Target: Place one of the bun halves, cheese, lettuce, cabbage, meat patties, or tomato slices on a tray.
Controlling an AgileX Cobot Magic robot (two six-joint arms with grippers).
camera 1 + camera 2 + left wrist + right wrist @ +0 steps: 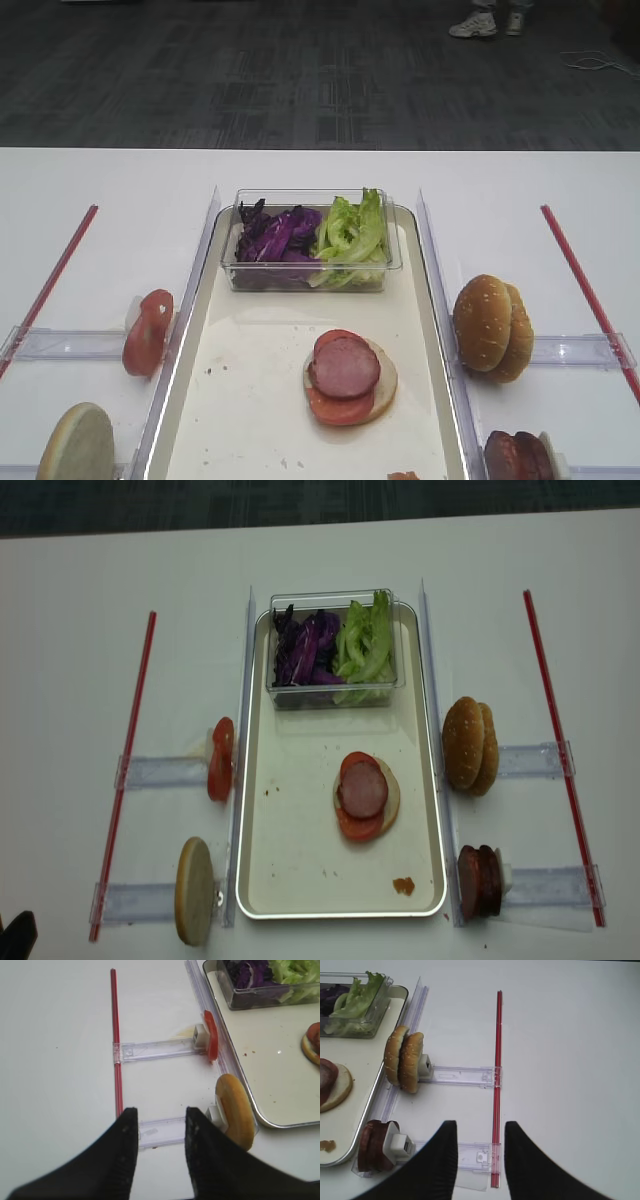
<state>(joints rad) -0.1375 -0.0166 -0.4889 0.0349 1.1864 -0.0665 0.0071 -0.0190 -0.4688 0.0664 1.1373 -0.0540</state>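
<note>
Two hands are hanging open and empty over the worktop [300,170]: left hand [161,1117], right hand [480,1132]. The next piece is needing a centred, level drop onto the stack [348,378] on the tray [240,400].

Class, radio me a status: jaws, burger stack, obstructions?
Left gripper, right gripper: jaws open, empty. Bun-tomato-patty stack on cream rectangular tray. Nothing obstructing.

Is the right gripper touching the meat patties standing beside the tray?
Apart. The right wrist view shows the right gripper open and empty, with white table visible between its fingers and the meat patties.
</note>
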